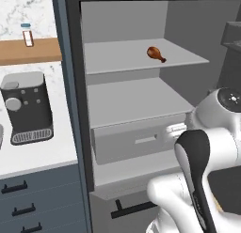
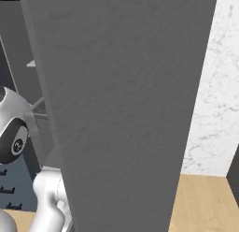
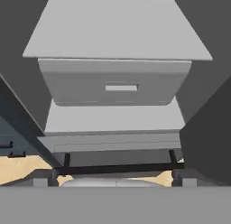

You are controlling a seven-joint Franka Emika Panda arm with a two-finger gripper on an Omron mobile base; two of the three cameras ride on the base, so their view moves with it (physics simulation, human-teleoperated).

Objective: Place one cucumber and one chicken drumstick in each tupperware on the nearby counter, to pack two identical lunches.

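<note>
Pincer (image 3: 115,181) tips sat low in my hand view, one dark finger (image 3: 55,175) on each side with a wide gap between them, so I had it released and holding nothing. Past the tips I looked straight into an open grey fridge: a black bar handle (image 3: 119,168) crossed just beyond them, above it a pale ledge, then a closed drawer (image 3: 115,81) with a small recessed pull, then a bare shelf (image 3: 117,29) over the drawer.

From the left base view I saw the white arm (image 1: 197,175) rising at the lower right, bent in front of the fridge's lower part. One chicken drumstick (image 1: 156,53) lay alone on the upper shelf (image 1: 141,56), well above the arm, its round meat end to the left and the thin bone pointing right. The middle shelf (image 1: 136,103) and the drawer sat below it.

Left of the fridge ran the white worktop (image 1: 61,147) over dark blue-grey drawers (image 1: 28,204) with black handles. A dark coffee machine (image 1: 27,106) stood on it, near the wall. Above that, a brown wooden wall shelf (image 1: 28,51) carried a small bottle (image 1: 28,34) standing upright.

In the right base view the grey fridge door (image 2: 121,109) stood close in front of my camera, with a marble wall (image 2: 210,95) and wooden floor (image 2: 205,203) to its right and part of the arm at the lower left.
</note>
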